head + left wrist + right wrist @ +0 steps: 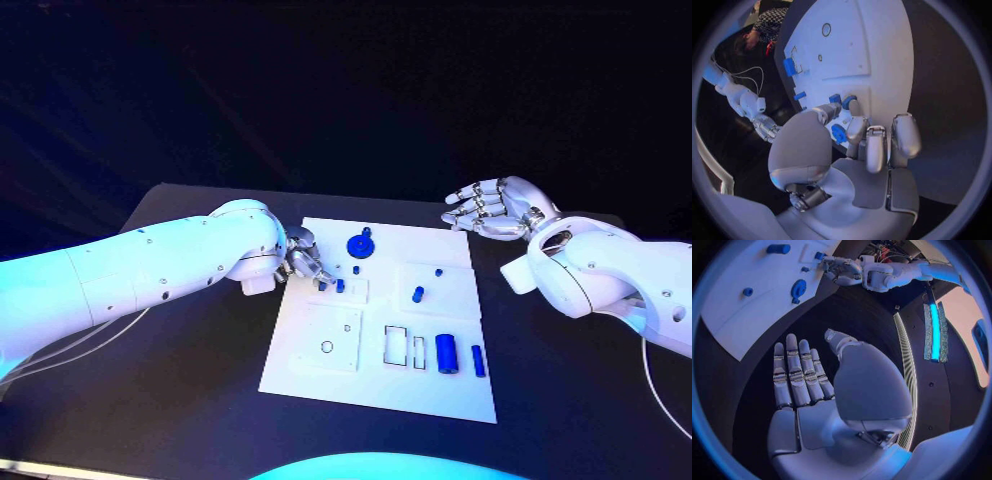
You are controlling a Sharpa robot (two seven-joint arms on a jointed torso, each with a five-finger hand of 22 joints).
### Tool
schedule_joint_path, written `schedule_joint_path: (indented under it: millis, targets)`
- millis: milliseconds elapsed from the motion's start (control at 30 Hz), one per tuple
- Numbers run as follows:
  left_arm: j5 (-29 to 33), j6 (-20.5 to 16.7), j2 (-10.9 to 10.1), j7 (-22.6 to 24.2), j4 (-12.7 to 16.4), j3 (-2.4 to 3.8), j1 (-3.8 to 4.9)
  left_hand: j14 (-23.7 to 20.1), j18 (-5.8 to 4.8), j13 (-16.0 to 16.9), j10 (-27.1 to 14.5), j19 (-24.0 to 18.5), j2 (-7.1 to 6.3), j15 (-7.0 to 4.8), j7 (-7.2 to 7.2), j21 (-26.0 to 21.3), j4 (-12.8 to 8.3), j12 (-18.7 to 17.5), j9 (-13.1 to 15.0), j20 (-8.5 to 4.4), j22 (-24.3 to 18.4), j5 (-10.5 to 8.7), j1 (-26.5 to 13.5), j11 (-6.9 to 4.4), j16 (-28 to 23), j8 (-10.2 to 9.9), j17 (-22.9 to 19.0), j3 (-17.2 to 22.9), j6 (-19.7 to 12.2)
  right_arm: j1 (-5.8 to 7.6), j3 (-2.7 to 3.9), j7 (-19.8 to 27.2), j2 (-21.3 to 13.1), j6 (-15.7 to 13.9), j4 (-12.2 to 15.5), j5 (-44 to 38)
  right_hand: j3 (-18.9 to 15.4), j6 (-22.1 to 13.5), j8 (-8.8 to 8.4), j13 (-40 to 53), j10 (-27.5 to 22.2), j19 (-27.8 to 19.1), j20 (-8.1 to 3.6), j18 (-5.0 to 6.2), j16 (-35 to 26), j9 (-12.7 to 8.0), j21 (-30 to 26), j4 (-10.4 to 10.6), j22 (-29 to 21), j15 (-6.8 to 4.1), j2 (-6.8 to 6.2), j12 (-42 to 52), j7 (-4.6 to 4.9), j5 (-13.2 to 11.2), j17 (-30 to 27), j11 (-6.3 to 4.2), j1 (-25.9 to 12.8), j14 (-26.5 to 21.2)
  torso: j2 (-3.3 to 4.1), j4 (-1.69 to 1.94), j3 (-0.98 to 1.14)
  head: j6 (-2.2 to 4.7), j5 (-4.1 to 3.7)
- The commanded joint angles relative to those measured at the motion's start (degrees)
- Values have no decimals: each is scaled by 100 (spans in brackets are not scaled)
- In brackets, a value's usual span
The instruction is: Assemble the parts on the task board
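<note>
I see the black bench [173, 400] carrying the white task board [389, 380] at its middle. My left arm [130, 280] reaches in over the board's left edge, and my right arm [620, 280] sits off the board's right side. The right hand [495, 208] hovers above the bench just beyond the board's far right corner, palm exposed, fingers extended and close together, holding nothing. The left hand [306, 262] rests at the board's upper left area with its fingertips [856, 129] closed around a small blue part [838, 133]; I cannot tell whether that part is lifted or seated. A blue disc-shaped part [361, 244] lies near the far edge. A blue cylinder [447, 353] and a slim blue bar [477, 360] lie side by side near the board's right edge. A small blue peg [418, 294] stands mid-board.
</note>
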Motion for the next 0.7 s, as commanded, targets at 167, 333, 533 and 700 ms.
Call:
schedule_joint_path:
  millis: [167, 333, 533, 700]
  targets:
    - [43, 98, 10, -1, -9, -2, -3, 595, -83, 0, -23, 25, -8, -31, 42, -11, -7, -10, 5, -18, 2, -21, -8, -8, 38, -10, 1510, -39, 12, -2, 1, 34, -8, 73, 13, -20, -13, -57, 38, -9, -47, -34, 12, 85, -39, -7, -7, -29, -6, 1, 10, -7, 313, -22, -10, 1, -49, -21, -2, 0, -5, 3, 5]
    - [5, 70, -14, -3, -18, 0, -4, 595, -84, 20, -16, 29, 21, -32, 36, -11, 11, -1, 10, -18, 9, -9, 58, -12, 38, -20, 1510, -97, 19, -2, 1, 35, -12, 73, 12, -20, -13, -57, 40, -9, -46, -36, 13, 86, -41, -8, -6, -30, -13, 1, 9, -6, 313, -22, -13, 1, -53, -21, 0, -4, -7, 3, 0]
    - [-21, 48, -66, -25, -3, 8, -4, 595, -84, 34, -9, 29, 35, -34, 33, -11, 15, 7, 14, -19, 10, -7, 87, -15, 38, -19, 1510, -117, 27, -2, 1, 38, -14, 79, 8, -20, -13, -57, 40, -9, -46, -36, 13, 86, -41, -8, -6, -30, -13, 1, 9, -6, 313, -22, -13, 1, -53, -21, 0, 0, -9, 2, -11]
    - [-18, 52, -94, -33, 13, 14, -4, 595, -85, 43, -1, 37, 33, -36, 32, -7, 31, 13, 21, -21, 22, -12, 103, -17, 38, -16, 1510, -163, 37, -2, 1, 39, -13, 83, 5, -20, -13, -57, 40, -9, -46, -36, 13, 86, -41, -8, -6, -30, -13, 1, 9, -6, 313, -22, -13, 1, -53, -21, 0, 7, -6, -10, -19]
